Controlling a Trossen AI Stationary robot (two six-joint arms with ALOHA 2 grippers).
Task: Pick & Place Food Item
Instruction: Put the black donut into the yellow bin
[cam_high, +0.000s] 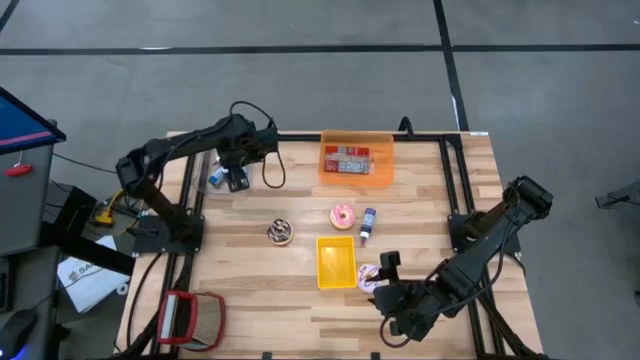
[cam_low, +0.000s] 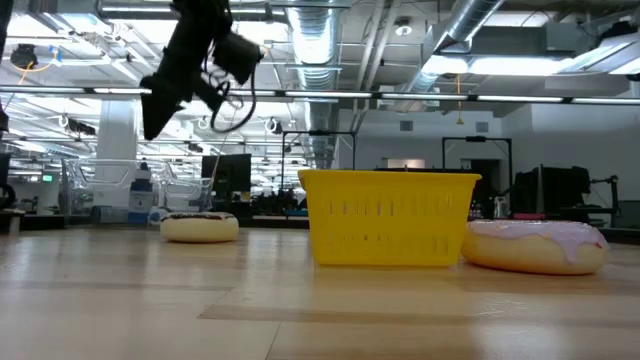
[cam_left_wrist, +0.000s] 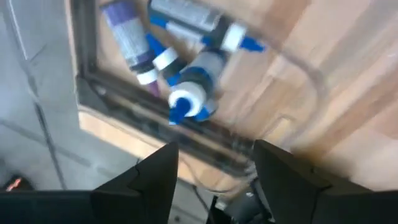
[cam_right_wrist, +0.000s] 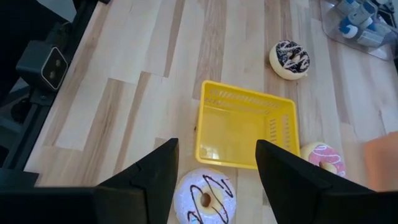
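Yellow slotted plastic basket (cam_high: 336, 261) sat mid-table | white-frosted chocolate-striped donut (cam_right_wrist: 203, 198) just beside basket, under right gripper (cam_right_wrist: 212, 180), fingers apart, empty | left gripper (cam_left_wrist: 214, 180) well away over clear bottle tray (cam_left_wrist: 311, 81), fingers apart, empty too

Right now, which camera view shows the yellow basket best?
The right wrist view: the yellow basket is seen from above, whole, with an empty floor. The high view shows it whole but small. The low view shows only one slotted wall, not the inside. The left wrist view does not show it.
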